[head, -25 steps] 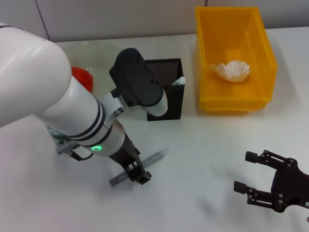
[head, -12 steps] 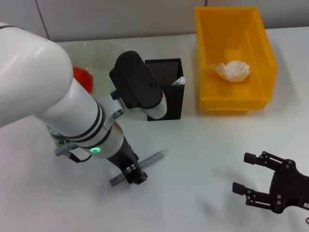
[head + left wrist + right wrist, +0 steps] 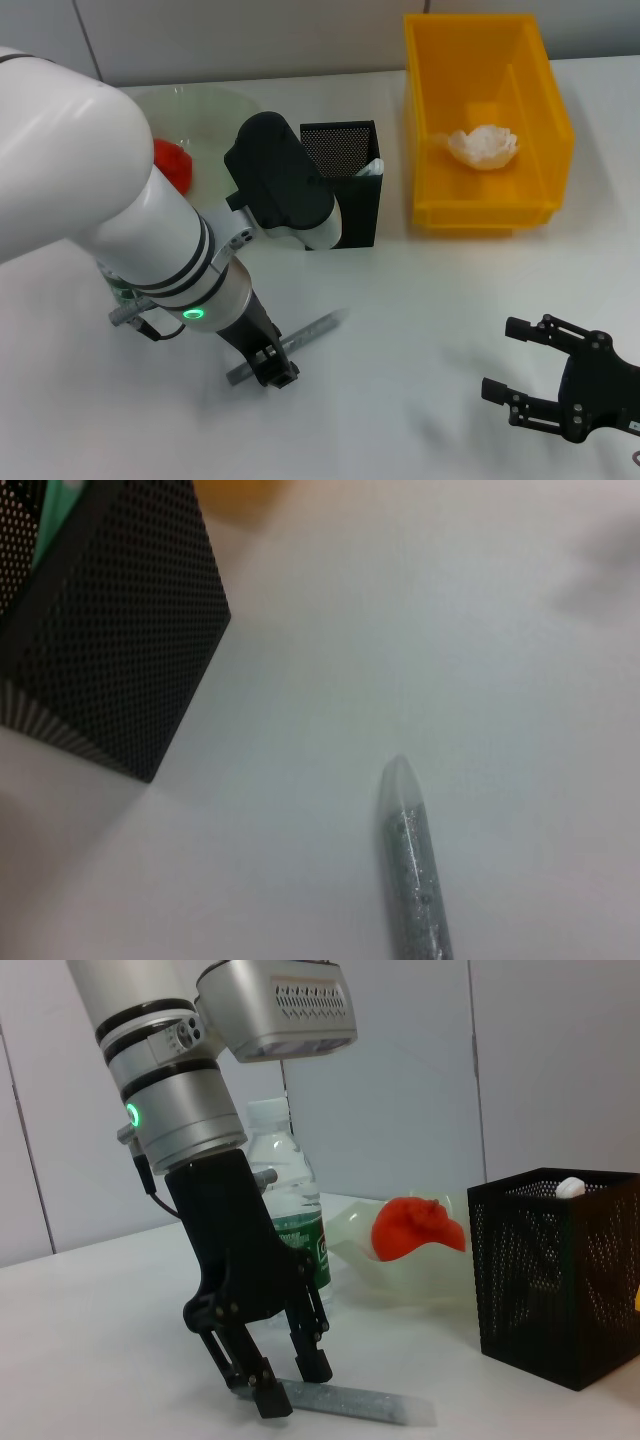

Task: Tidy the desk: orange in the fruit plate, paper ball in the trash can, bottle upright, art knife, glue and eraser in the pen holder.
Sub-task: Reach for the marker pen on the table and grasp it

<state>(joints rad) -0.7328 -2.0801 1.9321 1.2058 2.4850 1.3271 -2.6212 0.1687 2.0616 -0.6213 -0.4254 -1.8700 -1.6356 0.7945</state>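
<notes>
- The left gripper [image 3: 272, 368] is lowered to the bench [image 3: 420, 330] near the middle of its front part, its fingers [image 3: 262, 1395] set astride one end of the knife [image 3: 290, 344] with a gap between them; the tips are down at the knife, but a firm grip cannot be told.
- The knife, a slim grey glittery stick, is laid flat and slantwise on the bench, its free end pointed to the right and slightly back.
- In the left wrist view the knife's pale tip [image 3: 398, 776] is seen near a lower corner of the holder [image 3: 110, 640], not touching it.
- The holder is stood toward the rear middle of the bench, with a white-capped item [image 3: 571, 1188] showing at its rim.
- The plate [image 3: 200, 110] is placed at the rear left, just beside the holder, and the orange [image 3: 172, 160] is held inside it.
- The bottle [image 3: 288, 1210] is stood upright behind the left arm, beside the plate.
- The bin [image 3: 480, 125] is set at the rear right, and the paper ball [image 3: 482, 146] is lain inside it.
- The right gripper [image 3: 520, 390] is kept low at the front right corner, fingers spread wide and holding nothing.
</notes>
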